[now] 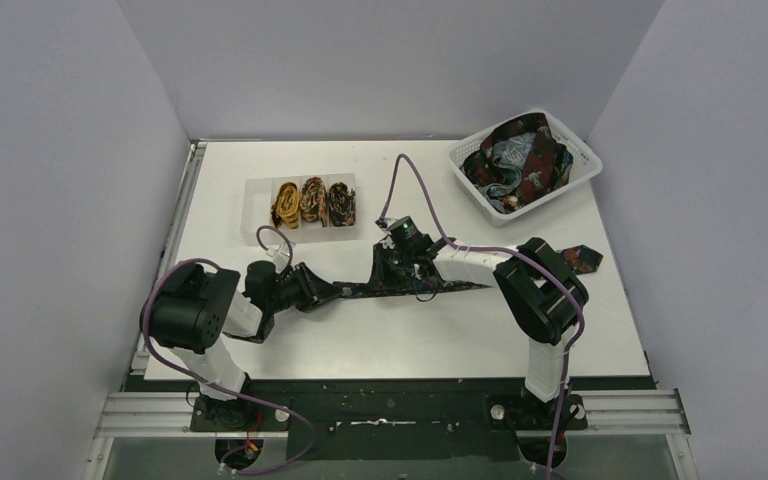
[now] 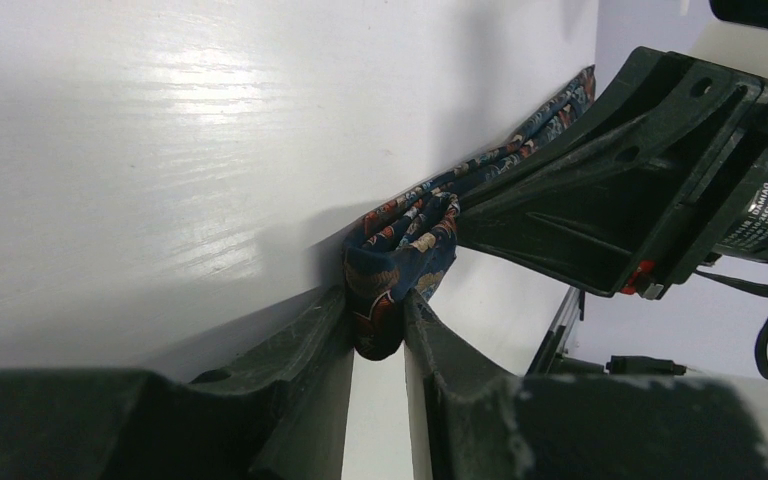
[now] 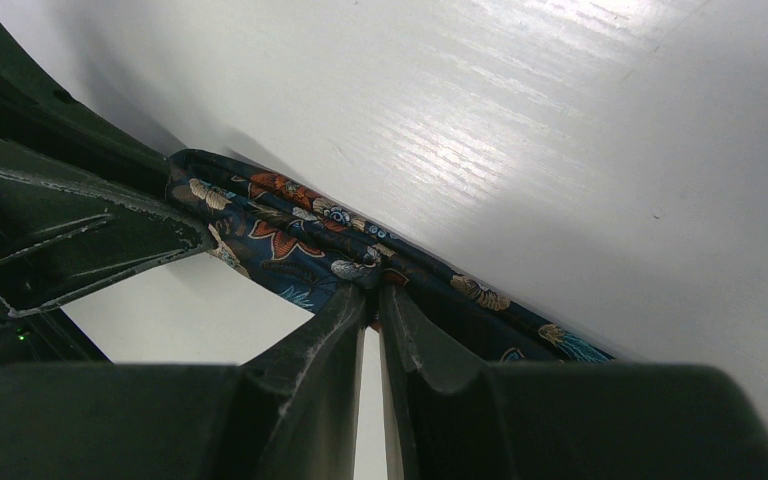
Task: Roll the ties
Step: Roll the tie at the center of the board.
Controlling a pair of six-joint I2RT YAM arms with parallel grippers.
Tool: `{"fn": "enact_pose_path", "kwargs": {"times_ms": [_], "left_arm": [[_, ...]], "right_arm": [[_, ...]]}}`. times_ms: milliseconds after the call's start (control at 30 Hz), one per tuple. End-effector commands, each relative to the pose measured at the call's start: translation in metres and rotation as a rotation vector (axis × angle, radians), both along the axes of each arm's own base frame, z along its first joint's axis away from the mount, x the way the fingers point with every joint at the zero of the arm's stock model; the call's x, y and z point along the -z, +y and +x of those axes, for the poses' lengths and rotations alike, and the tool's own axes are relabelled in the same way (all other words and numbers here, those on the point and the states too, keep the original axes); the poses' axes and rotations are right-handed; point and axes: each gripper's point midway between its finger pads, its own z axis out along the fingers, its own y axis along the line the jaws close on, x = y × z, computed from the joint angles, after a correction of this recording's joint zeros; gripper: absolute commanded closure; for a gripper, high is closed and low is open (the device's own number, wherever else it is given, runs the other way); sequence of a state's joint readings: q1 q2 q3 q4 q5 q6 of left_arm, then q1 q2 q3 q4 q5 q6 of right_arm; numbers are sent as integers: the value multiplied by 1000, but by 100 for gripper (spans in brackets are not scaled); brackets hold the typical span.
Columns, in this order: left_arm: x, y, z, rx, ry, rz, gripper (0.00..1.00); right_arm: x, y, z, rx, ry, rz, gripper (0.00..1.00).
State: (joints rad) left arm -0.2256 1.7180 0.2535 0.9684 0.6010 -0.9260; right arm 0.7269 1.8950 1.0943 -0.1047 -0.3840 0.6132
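Hidden at my hands: in the top view my own arms cover both grips, but in the wrist views the fabric at each pinch is in sight.
Left hand (image 2: 378, 320): pressed onto a folded bunch of the dark navy printed fabric necktie (image 2: 400, 250), which touches both fingers.
Right hand (image 3: 372, 300): fingers nearly together, nipping the same necktie's edge.
Necktie's look: navy with small orange, red and pale prints, lying as a narrow, rumpled strip.
Necktie's place: on the white surface (image 1: 410, 340), running between my two hands; its far end passes under my right arm.
Farther out: three coiled patterned ties (image 1: 312, 200) in a clear shallow tray (image 1: 258, 215); a heap of loose ties (image 1: 520, 165) in a white plastic lattice basket (image 1: 550, 197).
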Motion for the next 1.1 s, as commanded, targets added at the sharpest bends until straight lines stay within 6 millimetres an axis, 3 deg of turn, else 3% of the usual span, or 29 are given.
{"fn": "enact_pose_path", "kwargs": {"times_ms": [0, 200, 467, 733, 1067], "left_arm": [[11, 5, 5, -30, 9, 128, 82], [5, 9, 10, -87, -1, 263, 100], [-22, 40, 7, -192, -18, 451, 100], [-31, 71, -9, -249, 39, 612, 100], [-68, 95, -7, -290, 23, 810, 100]], "right_arm": [[25, -16, -7, 5, 38, -81, 86], [8, -7, -6, -21, 26, -32, 83], [-34, 8, 2, -49, -30, 53, 74], [-79, 15, 1, -83, -95, 144, 65], [-76, 6, 3, -62, -99, 115, 63]]}}
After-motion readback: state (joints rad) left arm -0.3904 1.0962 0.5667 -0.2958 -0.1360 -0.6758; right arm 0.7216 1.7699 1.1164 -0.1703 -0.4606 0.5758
